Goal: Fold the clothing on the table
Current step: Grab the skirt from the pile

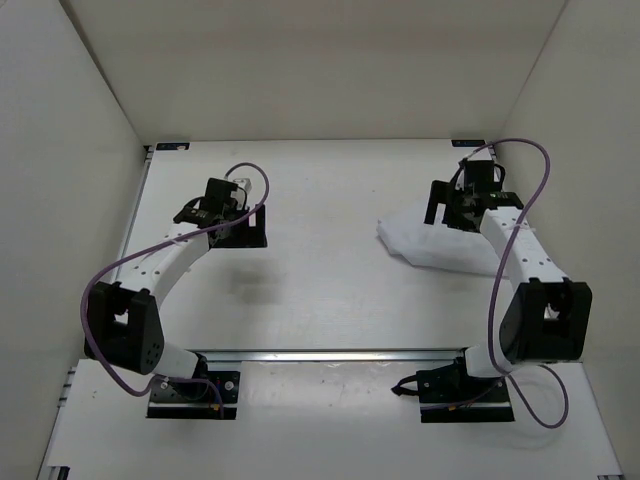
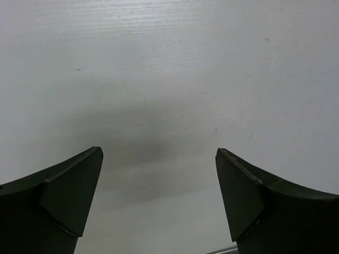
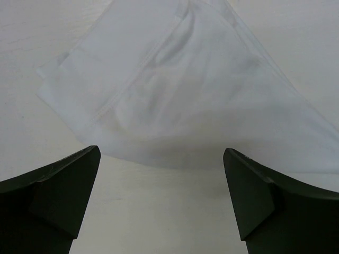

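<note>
- White enclosure walls (image 1: pixel 320 70) surround a flat, matte white table (image 1: pixel 330 270). A silver rail (image 1: pixel 330 354) crosses the lower part of the overhead frame.
- Clothing (image 1: pixel 425 245): thin white fabric, limp and wrinkled. It lies in a loose, lopsided wedge right of centre in the overhead frame, with its right part hidden under the right arm. The right wrist view shows overlapping layers and a stitched hem.
- Right gripper (image 3: pixel 161 153): dark, tapered fingers, released and spread wide, grasping nothing. It hangs over the garment's edge.
- Left gripper (image 2: pixel 159 153): also released and empty. It is above bare table at the left of the overhead frame, well apart from the fabric.
- Hazard, layers: a pinch here may catch one layer only, so the cloth would peel open rather than fold.
- Hazard, drag: soft fabric on a smooth top may slide and bunch if pushed.
- Hazard, contrast: white cloth on white table makes the edges hard to judge.
- Hazard, one-sided lift: with the left gripper this distant, the limp cloth would likely sag and twist.
</note>
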Available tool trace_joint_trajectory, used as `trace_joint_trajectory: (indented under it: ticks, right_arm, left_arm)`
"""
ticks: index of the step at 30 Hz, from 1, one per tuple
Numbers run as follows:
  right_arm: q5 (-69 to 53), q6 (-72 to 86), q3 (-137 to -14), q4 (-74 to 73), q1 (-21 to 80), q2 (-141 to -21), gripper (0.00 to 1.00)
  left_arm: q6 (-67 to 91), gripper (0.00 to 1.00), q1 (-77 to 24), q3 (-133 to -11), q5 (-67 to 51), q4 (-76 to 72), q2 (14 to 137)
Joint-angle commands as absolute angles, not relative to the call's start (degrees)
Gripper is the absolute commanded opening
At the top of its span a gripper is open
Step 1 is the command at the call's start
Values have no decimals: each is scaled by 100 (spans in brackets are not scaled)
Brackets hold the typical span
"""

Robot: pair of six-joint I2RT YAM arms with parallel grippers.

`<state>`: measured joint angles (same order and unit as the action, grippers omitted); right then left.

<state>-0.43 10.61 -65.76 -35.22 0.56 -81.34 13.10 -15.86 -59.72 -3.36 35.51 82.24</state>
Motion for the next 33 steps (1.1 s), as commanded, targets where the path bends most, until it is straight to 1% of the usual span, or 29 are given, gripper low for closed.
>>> trace_joint_trajectory:
  ticks: [1, 9, 13, 16, 19, 22, 23, 24, 27, 28, 29, 30, 31, 33]
  right_arm:
    - [-104, 914, -7135, -3279, 9, -8577, 99]
    - [-17, 756, -8365, -3041, 131, -10157, 99]
    - [263, 581, -9191, -3286, 141, -10985, 99]
    - [220, 562, -9701, -3489, 176, -11696, 99]
    - [97, 554, -10053, -3559, 219, -12057, 99]
    - [272, 457, -10257, -3603, 325, -12330, 99]
    - [290, 414, -10353, -3656, 343, -12409, 98]
    - [238, 361, -10406, -3656, 360, -12471, 95]
    - [53, 360, -10389, -3656, 325, -12577, 78]
    - [53, 334, -10354, -3595, 316, -12629, 75]
    - [88, 325, -10336, -3560, 308, -12656, 67]
    - [62, 290, -10345, -3560, 308, -12682, 62]
    - [44, 290, -10371, -3560, 316, -12709, 59]
    - [53, 281, -10397, -3630, 308, -12753, 58]
  left_arm:
    - [1371, 99, -1591, -6196, -115, 3393, 8069]
    - [1284, 99, -1512, -6398, -9, 3472, 8060]
    - [1353, 99, -1450, -6171, -9, 3349, 7945]
    - [1354, 99, -1424, -6056, -9, 3243, 7884]
    - [1398, 98, -1371, -6030, -52, 3165, 7866]
    - [1432, 99, -1284, -5968, -79, 3103, 7849]
    - [1407, 98, -1240, -5959, -97, 3120, 7892]
    - [1450, 99, -1231, -5968, -114, 3129, 7927]
    - [1406, 99, -1204, -5933, -167, 3120, 7945]
    - [1354, 99, -1204, -5950, -167, 3138, 7971]
    - [1380, 99, -1161, -5924, -176, 3155, 8015]
    - [1362, 99, -1204, -5950, -184, 3190, 8024]
    - [1354, 99, -1213, -6002, -202, 3225, 8051]
    - [1310, 99, -1204, -6029, -228, 3217, 8068]
